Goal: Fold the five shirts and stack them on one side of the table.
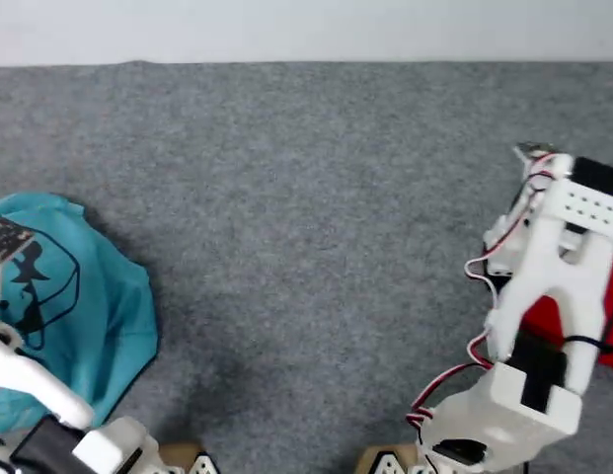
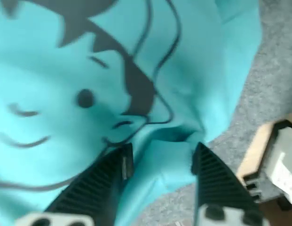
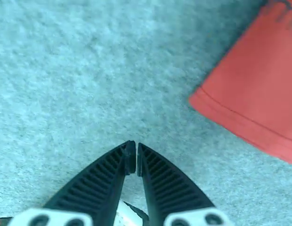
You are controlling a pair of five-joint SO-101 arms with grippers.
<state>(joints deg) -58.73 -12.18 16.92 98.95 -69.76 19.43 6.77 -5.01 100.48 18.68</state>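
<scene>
Teal shirt (image 1: 99, 306) — one item, rumpled on the grey surface (image 1: 306, 197), partly cut off by the edge of the high view. A dark cartoon print (image 2: 131, 80) faces up and runs across most of the cloth seen from the left wrist.

Left arm (image 1: 30, 380): white, reaching in over the teal shirt's near edge.

Left jaws: closing but still mostly open just above the teal shirt. The black ribbed fingers (image 2: 101, 181) stand either side of a raised fold of its cloth. Whether they touch the cloth cannot be told.

Wooden mount (image 2: 261, 146): tan board carrying a grey block, just beside the teal shirt's edge.

Red shirt (image 3: 258, 89): one item, lying flat with a hemmed corner showing. It is well apart from the teal shirt, at the opposite side of the surface.

Right arm (image 1: 553, 296): white, with red and white wires (image 1: 479, 267), well away from the teal shirt. In the high view it covers most of the red shirt.

Right jaws: clenched tip to tip on nothing, over bare grey surface, well apart from the teal shirt. The red shirt's corner lies near them but is not touching.
</scene>
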